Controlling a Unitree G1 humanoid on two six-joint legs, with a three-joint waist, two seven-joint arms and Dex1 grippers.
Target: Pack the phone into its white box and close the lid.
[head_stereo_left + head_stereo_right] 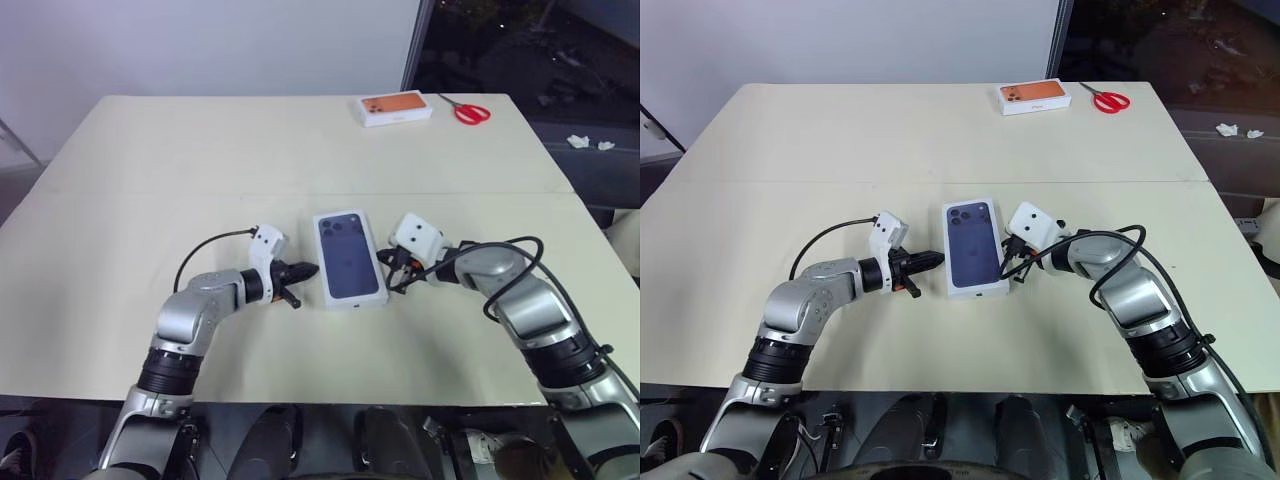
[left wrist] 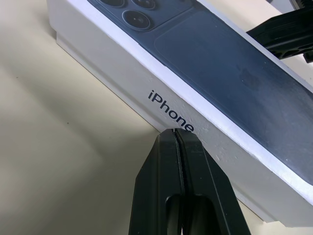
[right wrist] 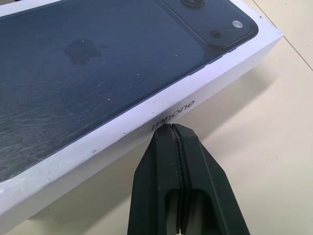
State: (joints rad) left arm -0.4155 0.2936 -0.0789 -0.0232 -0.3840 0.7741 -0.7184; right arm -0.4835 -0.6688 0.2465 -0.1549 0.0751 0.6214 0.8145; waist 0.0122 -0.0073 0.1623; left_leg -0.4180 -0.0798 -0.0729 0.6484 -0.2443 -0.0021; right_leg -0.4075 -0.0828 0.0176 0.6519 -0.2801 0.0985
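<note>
While the lid (image 1: 349,257) sits printed-side up over the white box (image 2: 93,61) at table (image 1: 150,180) centre, left gripper (image 1: 305,271) at its 9 o'clock and right gripper (image 1: 386,262) at 3 o'clock press its long sides with fingers shut, empty; stiff, light, slick cardboard, likely best squeezed there.

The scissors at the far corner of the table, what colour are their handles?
Red. The scissors show best in the left eye view.

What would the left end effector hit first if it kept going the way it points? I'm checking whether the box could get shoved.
Most likely the lid: the shut left end effector points at its long side wall, apparently at or near contact.
</note>
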